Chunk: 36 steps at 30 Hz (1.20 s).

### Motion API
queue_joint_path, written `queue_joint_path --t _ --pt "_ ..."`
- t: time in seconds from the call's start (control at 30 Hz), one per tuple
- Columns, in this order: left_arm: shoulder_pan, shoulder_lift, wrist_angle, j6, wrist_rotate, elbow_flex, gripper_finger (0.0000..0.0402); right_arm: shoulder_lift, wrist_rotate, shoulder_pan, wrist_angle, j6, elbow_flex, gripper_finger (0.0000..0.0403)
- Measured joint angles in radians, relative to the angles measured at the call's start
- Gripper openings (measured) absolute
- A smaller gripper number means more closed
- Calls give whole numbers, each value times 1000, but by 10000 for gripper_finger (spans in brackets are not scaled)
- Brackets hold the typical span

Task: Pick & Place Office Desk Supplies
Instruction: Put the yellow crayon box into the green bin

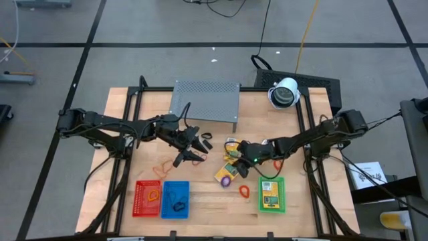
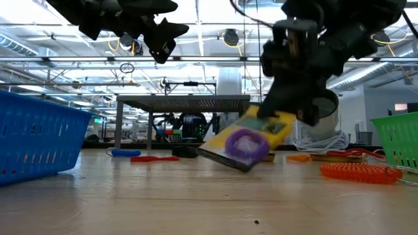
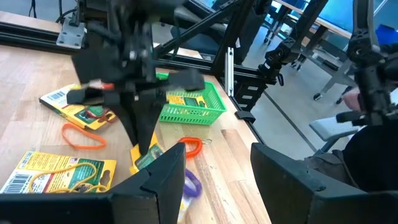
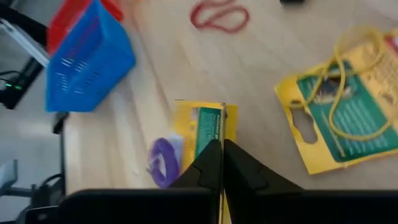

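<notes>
High view: wooden table [image 1: 127, 175] on grey floor; right fingers [image 1: 239, 155] pinch yellow packet [image 1: 226, 175], left fingers [image 1: 194, 148] spread empty.

Overhead slanting down; low level; wrists close; all share packet [image 1: 227, 175].

Tilted yellow packet [image 2: 251, 140], purple-ringed, one edge lifted
</notes>
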Motion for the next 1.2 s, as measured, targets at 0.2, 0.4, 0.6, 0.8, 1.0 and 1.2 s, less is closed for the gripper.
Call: queue_joint_path --t 0.2,0.4,0.6,0.8,1.0,1.2 --pt "-1 0 0 -8 0 0 188 -131 47 30 -59 -73 0 0" --pt "-3 0 0 -20 0 0 188 -298 45 80 -138 -165 0 0" --pt "-9 0 0 -29 0 0 189 -465 -122 126 -159 -120 0 0" --pt "-16 0 0 -37 0 0 188 -602 -139 176 -302 22 0 0" --pt "-30 0 1 -52 -3 0 188 -658 -162 238 -562 185 0 0" --pt "-42 0 20 -52 -3 0 189 -654 -221 294 -620 295 0 0"
